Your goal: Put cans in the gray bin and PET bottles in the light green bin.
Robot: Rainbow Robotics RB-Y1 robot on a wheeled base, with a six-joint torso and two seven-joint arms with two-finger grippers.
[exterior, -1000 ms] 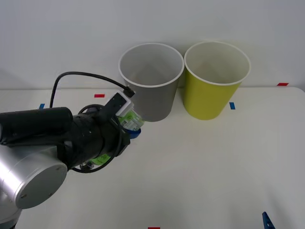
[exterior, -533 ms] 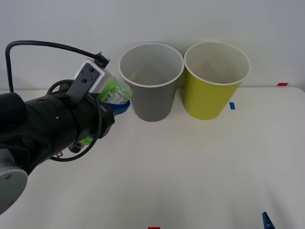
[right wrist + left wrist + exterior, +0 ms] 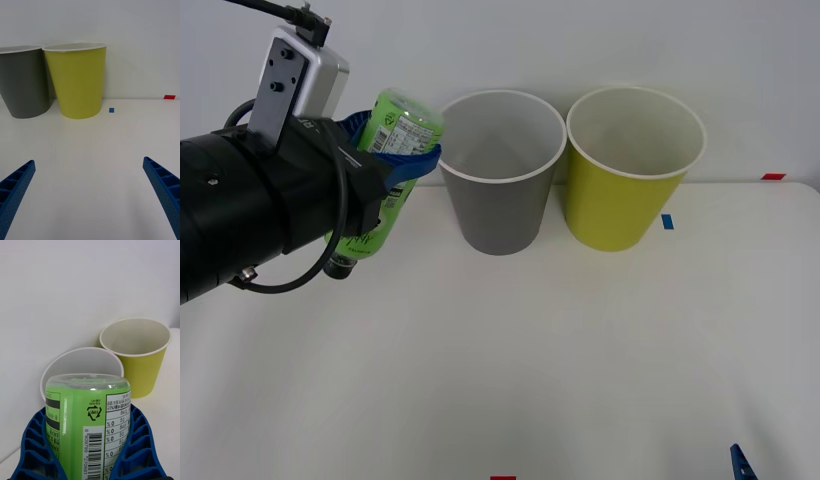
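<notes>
On the white table point(image 3: 580, 360) stood the gray bin point(image 3: 498, 170) and the green bin point(image 3: 632, 168), side by side at the back, rims nearly touching; both looked empty as far as their insides showed. The left pincer point(image 3: 395, 165) held the bottle point(image 3: 392, 150) clenched, raised in the air just left of the gray bin's rim, base uppermost. The right pincer point(image 3: 90, 195) hung low over the table, fingers spread wide.
</notes>
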